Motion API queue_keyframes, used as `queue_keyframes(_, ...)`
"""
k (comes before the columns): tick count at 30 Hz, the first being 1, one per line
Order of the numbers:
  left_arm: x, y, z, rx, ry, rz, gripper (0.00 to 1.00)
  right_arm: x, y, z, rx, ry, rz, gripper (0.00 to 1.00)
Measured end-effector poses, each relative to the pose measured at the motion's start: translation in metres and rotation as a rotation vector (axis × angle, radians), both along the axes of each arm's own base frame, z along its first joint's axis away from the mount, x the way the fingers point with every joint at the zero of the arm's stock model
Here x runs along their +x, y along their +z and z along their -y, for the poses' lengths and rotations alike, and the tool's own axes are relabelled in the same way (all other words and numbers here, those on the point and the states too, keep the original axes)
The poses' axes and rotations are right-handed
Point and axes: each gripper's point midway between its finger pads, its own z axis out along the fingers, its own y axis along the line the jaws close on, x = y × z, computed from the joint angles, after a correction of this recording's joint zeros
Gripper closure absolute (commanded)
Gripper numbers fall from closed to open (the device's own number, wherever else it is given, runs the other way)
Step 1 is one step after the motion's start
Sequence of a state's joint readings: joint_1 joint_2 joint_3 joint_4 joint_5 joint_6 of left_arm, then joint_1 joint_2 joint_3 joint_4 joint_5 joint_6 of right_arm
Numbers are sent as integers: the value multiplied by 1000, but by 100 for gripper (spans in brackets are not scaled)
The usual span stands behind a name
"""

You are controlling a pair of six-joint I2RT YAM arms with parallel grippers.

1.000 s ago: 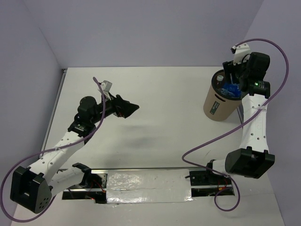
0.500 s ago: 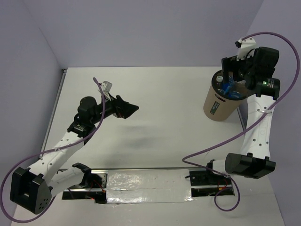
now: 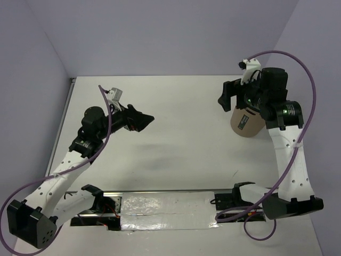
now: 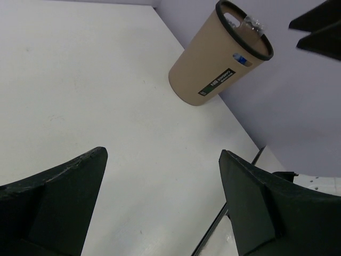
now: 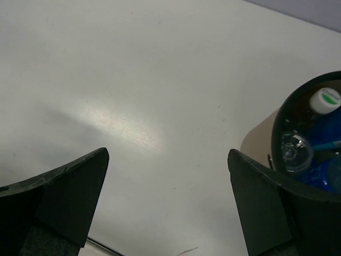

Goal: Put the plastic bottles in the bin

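Light: bright, even, from overhead.
Shadows: one faint, soft-edged grey smudge on the desk [image 3: 192, 112].
Glare: pale sheen streak in the right wrist view.
Focus: jaws near both wrist lenses dark, slightly blurred.

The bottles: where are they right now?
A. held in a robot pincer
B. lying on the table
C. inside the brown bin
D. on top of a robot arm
C: the right wrist view looks down into the bin and shows the bottles sitting inside it, while the right pincer is open and holds nothing.
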State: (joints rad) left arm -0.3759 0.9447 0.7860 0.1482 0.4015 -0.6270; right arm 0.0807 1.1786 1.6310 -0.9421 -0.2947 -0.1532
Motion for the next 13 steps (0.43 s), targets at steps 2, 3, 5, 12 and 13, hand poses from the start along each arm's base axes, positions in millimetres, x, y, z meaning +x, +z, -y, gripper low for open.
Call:
queue_keyframes(2, -1, 8, -2, -2, 8, 14, 1, -9, -11, -7, 10, 13, -24, 0)
queue_keyframes(3, -1, 11, -3, -2, 13, 19, 1, -12, -18, -10, 15, 17, -35, 0)
queue_keyframes(5, -1, 13, -4, 7, 19, 30, 1, -19, -31, -13, 21, 25, -50, 0)
queue_keyframes(12, -3, 7, -11, 25, 52, 2, 1, -29, -54, -13, 37, 16, 9, 0)
queue_keyframes(13, -4, 8, -13, 25, 58, 4, 0, -32, -55, -13, 39, 17, 28, 0)
